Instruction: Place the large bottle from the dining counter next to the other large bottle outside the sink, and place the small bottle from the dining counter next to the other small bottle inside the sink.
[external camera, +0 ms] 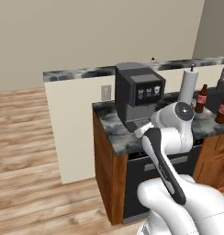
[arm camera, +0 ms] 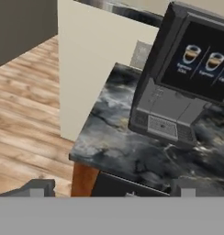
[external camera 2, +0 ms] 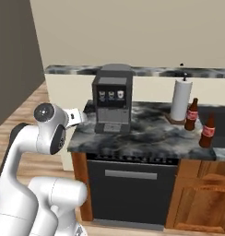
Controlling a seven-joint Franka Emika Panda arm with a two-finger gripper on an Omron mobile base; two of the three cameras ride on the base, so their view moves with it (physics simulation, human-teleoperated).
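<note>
Two tall dark brown large bottles with red labels stand close together on the marbled counter, one (external camera 2: 192, 115) beside the paper towel roll and the other (external camera 2: 208, 131) nearer the front edge. Both also show in the left base view (external camera: 202, 98) (external camera: 222, 109). The dark sink (external camera 2: 220, 115) lies just right of them, with its faucet (external camera: 222, 75) behind. My gripper (arm camera: 111, 189) is open with nothing between its fingertips (arm camera: 36, 188), hovering off the counter's left end and facing the coffee machine, far from the bottles. The small bottle and the dining counter are out of view.
A dark coffee machine (external camera 2: 113, 99) stands on the counter (arm camera: 132, 151). A white paper towel roll (external camera 2: 181, 99) is next to the bottles. A cream half wall with a marbled cap (external camera: 77, 73) rises behind. A dishwasher front (external camera 2: 130, 184) sits below, wood floor (external camera: 26, 151) to the left.
</note>
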